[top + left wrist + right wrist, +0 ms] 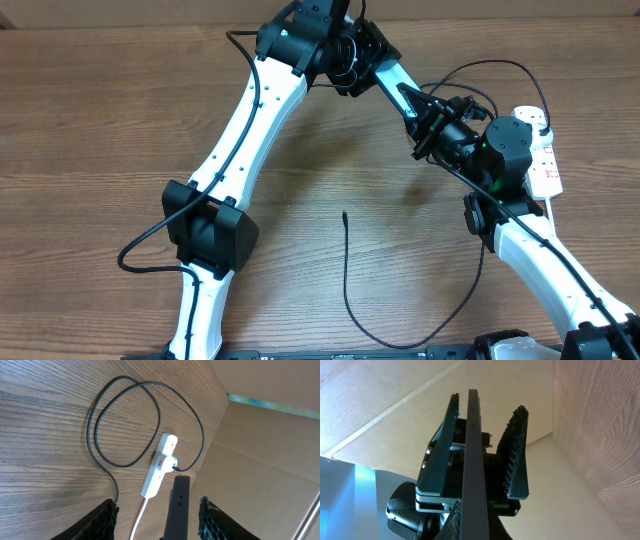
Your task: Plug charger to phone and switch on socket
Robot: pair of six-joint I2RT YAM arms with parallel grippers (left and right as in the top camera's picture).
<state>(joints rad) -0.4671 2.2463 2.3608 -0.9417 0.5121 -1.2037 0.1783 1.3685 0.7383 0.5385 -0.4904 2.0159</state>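
One loose charger (346, 262) tip, lower centre of overhead, flat on counter (100, 120), easy grab later. Up and right: left pincer (157, 507) half open, fingers straddling phone (470, 460) with gaps, gripping nothing. Right pincer (428, 122) next over, clamped on phone's far end, holding it off counter, handover I'd guess. Far right: socket (159, 467), charger plug already in.

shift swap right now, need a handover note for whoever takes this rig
Right jaws: shut on the phone, held off the table.
Left jaws: open, one either side of the phone.
Charger: plug in the socket; connector tip loose on the table.
Done: charger plugged into socket.
Left: tip into phone, switch socket on; whether it is already on cannot be told.
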